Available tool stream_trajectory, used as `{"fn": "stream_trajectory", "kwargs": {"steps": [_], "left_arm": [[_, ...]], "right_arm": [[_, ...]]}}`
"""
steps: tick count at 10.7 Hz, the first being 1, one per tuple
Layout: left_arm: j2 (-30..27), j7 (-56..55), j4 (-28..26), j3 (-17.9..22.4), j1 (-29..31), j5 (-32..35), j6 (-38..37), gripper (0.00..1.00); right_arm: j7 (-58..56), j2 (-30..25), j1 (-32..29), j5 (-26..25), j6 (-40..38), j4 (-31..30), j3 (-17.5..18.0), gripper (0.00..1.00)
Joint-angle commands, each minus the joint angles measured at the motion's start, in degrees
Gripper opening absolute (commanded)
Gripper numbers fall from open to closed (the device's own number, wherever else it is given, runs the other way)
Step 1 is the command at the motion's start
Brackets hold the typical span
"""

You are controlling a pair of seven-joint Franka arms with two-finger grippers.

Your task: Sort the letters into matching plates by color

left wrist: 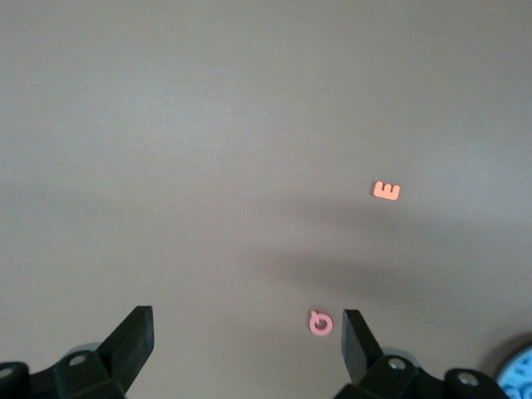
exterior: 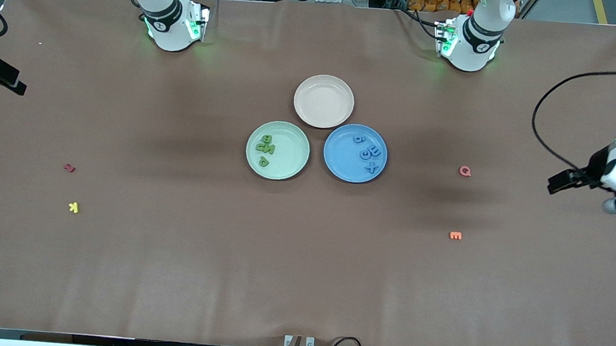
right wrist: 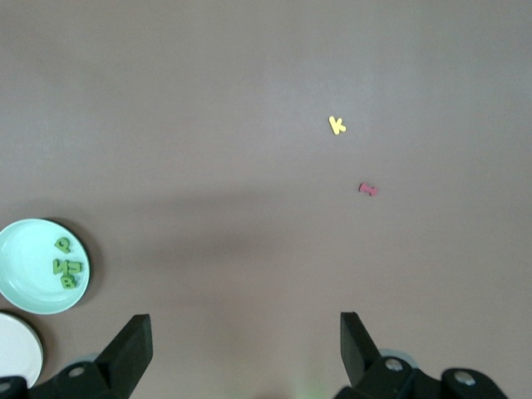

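1. Green letters (exterior: 266, 149) are lying in the green plate (exterior: 292, 161), blue letters (exterior: 369, 153) in the blue plate (exterior: 341, 167), frame centre: sorting looks done.
2. Left tool (left wrist: 248, 349) and right tool (right wrist: 246, 349), fingers apart and empty, are hanging over bare worktop (exterior: 299, 282), still moving.

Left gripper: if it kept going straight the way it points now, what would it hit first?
Probably bare table. The left gripper, open, aims there; the pink Q sits just inside one finger, so it might be grazed. Depth is unclear.
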Motion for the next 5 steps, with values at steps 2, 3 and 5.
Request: {"fn": "stream_trajectory", "kwargs": {"steps": [2,3,5], "left_arm": [[-2.12,1.43,9.90,-0.69,0.98,-4.94,-14.24,1.00],[-2.56,1.26,11.22,-1.30,1.07,-5.02,-15.57,1.00],[-2.74,1.26,13.94,-2.01,1.07,-5.03,-18.64,1.00]], "right_arm": [[4.80,1.19,0.89,-1.18,6.32,0.68,-0.03,1.00],[4.89,2.15,0.89,-1.27,6.51,1.03,-0.12,1.00],[4.89,2.16,0.80,-1.27,6.51,1.03,-0.03,1.00]]}}
